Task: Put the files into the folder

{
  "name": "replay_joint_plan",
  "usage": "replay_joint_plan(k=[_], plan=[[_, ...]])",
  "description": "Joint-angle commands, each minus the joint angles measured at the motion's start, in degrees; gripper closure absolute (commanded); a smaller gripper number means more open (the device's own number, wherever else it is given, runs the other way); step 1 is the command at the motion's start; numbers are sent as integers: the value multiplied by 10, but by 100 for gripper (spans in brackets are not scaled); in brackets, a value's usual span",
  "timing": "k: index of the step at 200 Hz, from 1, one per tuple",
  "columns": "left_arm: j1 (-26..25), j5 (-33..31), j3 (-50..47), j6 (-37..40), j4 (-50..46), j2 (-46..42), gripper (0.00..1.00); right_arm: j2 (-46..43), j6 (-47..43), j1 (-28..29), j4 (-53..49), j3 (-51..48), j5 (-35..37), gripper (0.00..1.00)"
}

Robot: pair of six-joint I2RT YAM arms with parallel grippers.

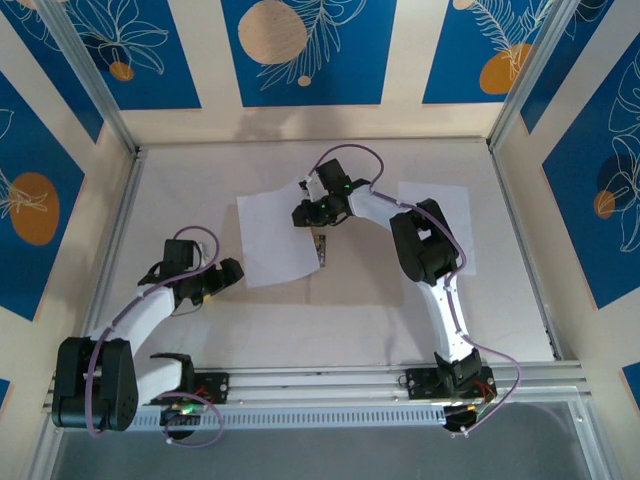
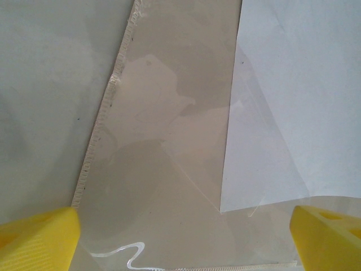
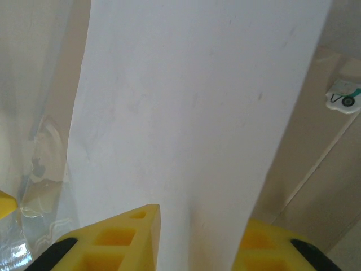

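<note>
One of the files, a white sheet (image 1: 280, 238), lies mid-table, partly on the folder (image 1: 355, 285), which looks like a glossy see-through sleeve with a ribbed edge (image 2: 163, 113). My right gripper (image 1: 320, 252) points down at this sheet's right edge. In the right wrist view its yellow jaws stand apart, gripper (image 3: 200, 234), with the sheet (image 3: 192, 101) running between and below them, not pinched. The other sheet (image 1: 455, 215) lies at the right, partly under the right arm. My left gripper (image 1: 233, 272) hovers wide open over the folder's corner, gripper (image 2: 186, 240), with the sheet's corner (image 2: 282, 113) just ahead.
Bare table (image 2: 45, 96) lies to the left of the folder's edge. Patterned walls and metal posts (image 1: 85, 80) ring the table. The rail (image 1: 320, 385) with both arm bases runs along the near edge. A small white and green tag (image 3: 343, 97) shows at the right.
</note>
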Motion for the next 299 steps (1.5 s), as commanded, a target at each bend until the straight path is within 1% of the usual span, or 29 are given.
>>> replay_joint_plan(k=[1,35,75,101,158,201,221,299], plan=[[10,5,2,15,-13,0,4,10,7,-6,-13,32,-13,72],[10,5,3,15,-13,1,5,20,7,-10,-19,53,-11,74],[10,5,4,14,-14,-1,4,25,5,-8,-31,64,-11,91],[10,5,7,14,-15,-1,4,7,0,-4,-31,50,6,97],[10,-23,18,27,-17,2,4,-63,17,4,-4,-24,47,100],[10,-15,18,35,-13,16,4,-105,67,13,34,-86,70,100],[10,-16,17,38,-15,14,4,-118,64,18,48,-108,81,100],[10,-9,14,40,-10,18,4,-115,12,23,85,-146,72,100]])
